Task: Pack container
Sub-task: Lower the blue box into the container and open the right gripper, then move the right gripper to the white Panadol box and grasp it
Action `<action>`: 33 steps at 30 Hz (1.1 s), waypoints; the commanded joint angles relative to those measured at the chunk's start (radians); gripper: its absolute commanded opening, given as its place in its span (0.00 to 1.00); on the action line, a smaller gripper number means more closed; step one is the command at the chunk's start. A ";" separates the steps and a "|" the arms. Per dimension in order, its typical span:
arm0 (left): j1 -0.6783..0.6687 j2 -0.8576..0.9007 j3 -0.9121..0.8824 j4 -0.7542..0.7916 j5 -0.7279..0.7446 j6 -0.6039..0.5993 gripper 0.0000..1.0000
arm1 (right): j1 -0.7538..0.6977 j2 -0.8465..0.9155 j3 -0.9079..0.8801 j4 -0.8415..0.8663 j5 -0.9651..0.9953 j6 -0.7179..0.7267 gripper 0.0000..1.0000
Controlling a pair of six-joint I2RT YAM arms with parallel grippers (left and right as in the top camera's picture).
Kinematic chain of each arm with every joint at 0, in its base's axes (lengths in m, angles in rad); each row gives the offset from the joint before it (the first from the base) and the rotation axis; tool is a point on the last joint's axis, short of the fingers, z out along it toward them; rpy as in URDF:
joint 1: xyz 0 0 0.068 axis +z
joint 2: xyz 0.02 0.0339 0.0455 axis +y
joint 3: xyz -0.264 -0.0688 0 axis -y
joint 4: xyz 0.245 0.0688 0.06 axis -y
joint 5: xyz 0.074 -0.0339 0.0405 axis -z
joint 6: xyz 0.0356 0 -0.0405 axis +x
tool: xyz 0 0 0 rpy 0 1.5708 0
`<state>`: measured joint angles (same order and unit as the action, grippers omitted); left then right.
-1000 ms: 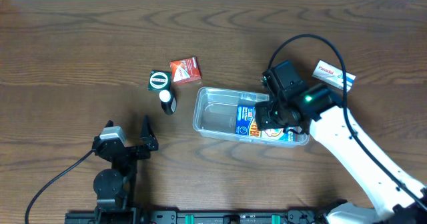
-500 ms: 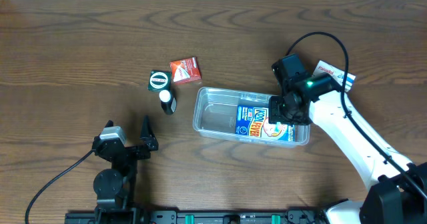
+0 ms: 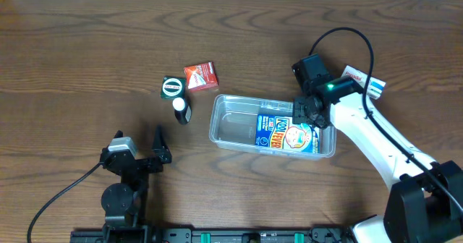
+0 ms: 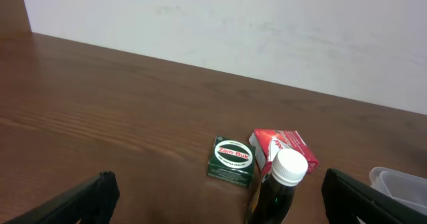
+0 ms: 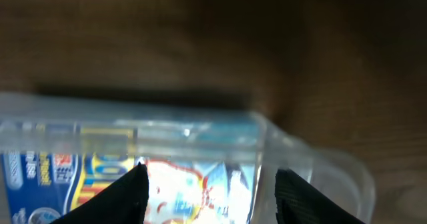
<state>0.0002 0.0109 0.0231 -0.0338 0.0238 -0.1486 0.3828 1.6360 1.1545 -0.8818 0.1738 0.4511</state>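
The clear plastic container (image 3: 231,120) lies at the table's middle right. A blue and white box (image 3: 287,134) lies flat in its right half; it also shows in the right wrist view (image 5: 193,184). My right gripper (image 3: 309,113) is open and empty just above the container's right end, with the box showing (image 5: 320,164) between its fingers in the right wrist view. My left gripper (image 3: 141,152) is open and empty at the front left, pointing at a dark bottle with a white cap (image 4: 280,184).
Left of the container stand the dark bottle (image 3: 181,109), a green box (image 3: 172,87) and a red box (image 3: 200,77). The green box (image 4: 231,161) and red box (image 4: 283,147) show in the left wrist view. A white box (image 3: 365,84) lies at the right, behind my right arm.
My right gripper has come down and drawn back toward the container's right end. The left arm has not moved.
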 commanded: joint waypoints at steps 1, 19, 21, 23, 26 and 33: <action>0.006 -0.006 -0.019 -0.037 -0.008 0.017 0.98 | -0.020 0.019 0.003 0.027 0.055 -0.045 0.59; 0.006 -0.006 -0.019 -0.036 -0.008 0.017 0.98 | -0.069 0.019 0.004 0.122 0.046 -0.114 0.59; 0.006 -0.006 -0.019 -0.036 -0.008 0.017 0.98 | -0.069 0.014 0.007 0.120 -0.001 -0.128 0.59; 0.006 -0.006 -0.019 -0.037 -0.008 0.017 0.98 | -0.069 0.003 0.017 0.111 -0.050 -0.127 0.58; 0.006 -0.006 -0.019 -0.037 -0.008 0.017 0.98 | -0.069 -0.023 0.047 0.085 -0.097 -0.127 0.59; 0.006 -0.006 -0.019 -0.036 -0.008 0.017 0.98 | -0.090 -0.085 0.193 -0.068 -0.096 -0.127 0.63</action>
<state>0.0002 0.0109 0.0231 -0.0338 0.0238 -0.1486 0.3218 1.6066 1.2652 -0.9165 0.0895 0.3355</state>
